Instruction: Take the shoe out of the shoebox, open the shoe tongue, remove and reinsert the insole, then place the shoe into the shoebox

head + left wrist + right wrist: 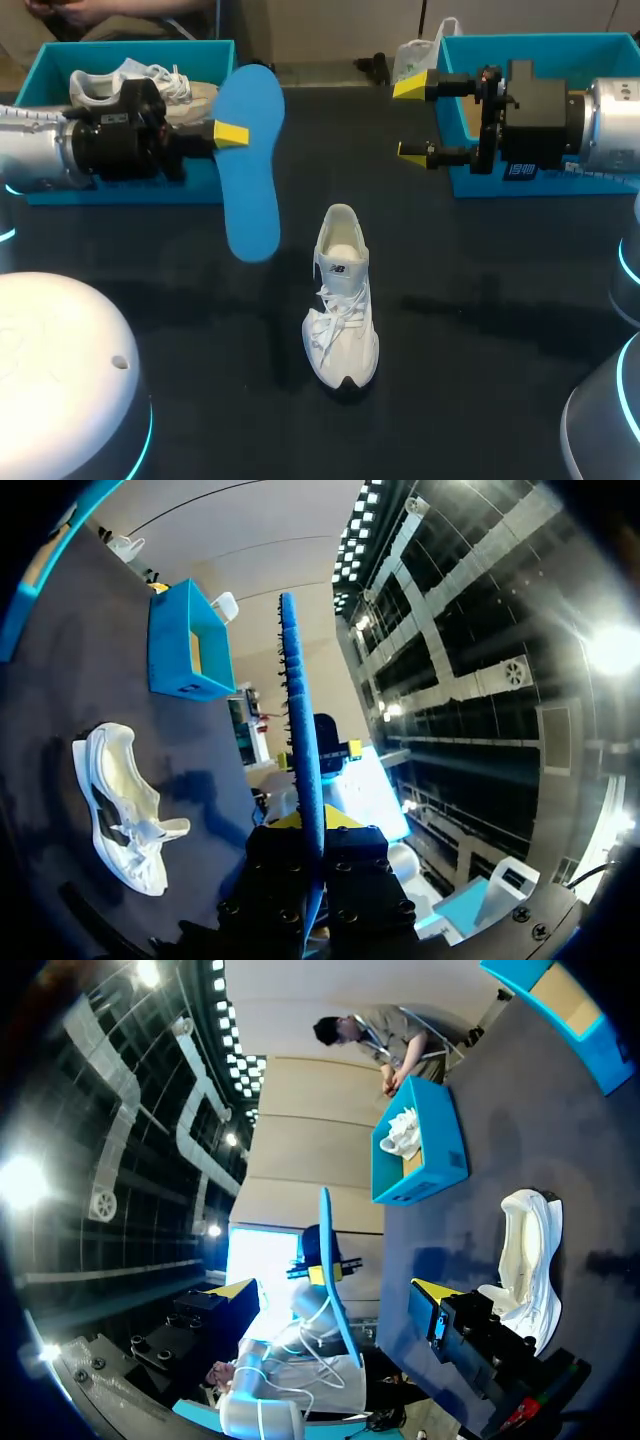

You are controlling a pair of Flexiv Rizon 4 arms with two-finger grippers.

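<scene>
Since the white lace-up sneaker (pixel 342 300) stands upright on its sole on the dark table (pixel 480 350), outside both boxes, with its laces loose and its mouth gaping, you can count the early steps as done. The shoe is out, the tongue looks pulled open, and the insole is out of it. Your left claw (pixel 230 133) is pinching the flat blue foam insole (pixel 250 165) near one end. The left wrist view shows the insole edge-on between the two fingers, clear of the table. From that claw the sneaker lies lower down and off towards your right arm's side, well apart, with its heel opening turned towards the far edge of the table. Your right claw (pixel 418 120) has its fingers spread wide with nothing between them. It hovers just in front of the open bright blue shoebox (pixel 540 38) on its side, and the sneaker sits below it and well apart, towards the middle. The other blue shoebox (pixel 130 47), behind the left claw, holds a second pale sneaker (pixel 100 88). What I judge is left for you is to slide the insole back into the shoe, then lift the shoe into its box.
</scene>
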